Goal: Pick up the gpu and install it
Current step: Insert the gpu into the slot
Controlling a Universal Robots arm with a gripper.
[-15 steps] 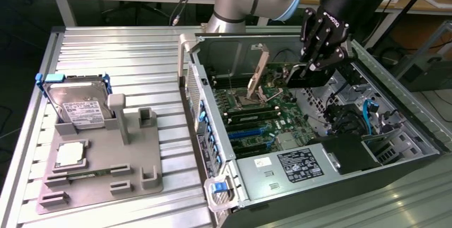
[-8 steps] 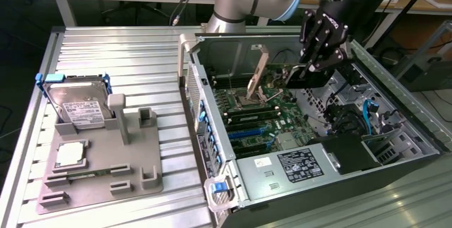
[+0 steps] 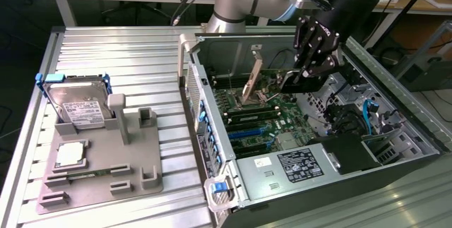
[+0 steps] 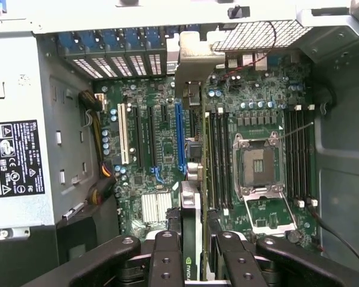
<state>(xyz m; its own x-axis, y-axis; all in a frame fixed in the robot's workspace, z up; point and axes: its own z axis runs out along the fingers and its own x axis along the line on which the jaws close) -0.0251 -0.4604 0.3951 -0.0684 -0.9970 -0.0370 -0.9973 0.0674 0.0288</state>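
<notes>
So the gripper (image 3: 305, 78) is down inside the open computer case (image 3: 395, 127), clenched on the gpu (image 4: 191, 224), which hangs edge-on between the fingers (image 4: 165, 257) above the motherboard (image 4: 161, 149), with its silver bracket (image 4: 194, 60) clear of the case's rear wall by the slot covers. In the wrist view the card's lower edge sits just beside the blue slot (image 4: 179, 140), with the memory slots and empty cpu socket (image 4: 258, 162) close on the other side, so it's tight in there. Outside the case, toward the exterior view's left, the hard drive (image 3: 79, 103) stands in the gray holder (image 3: 106, 172) well apart from the arm.
</notes>
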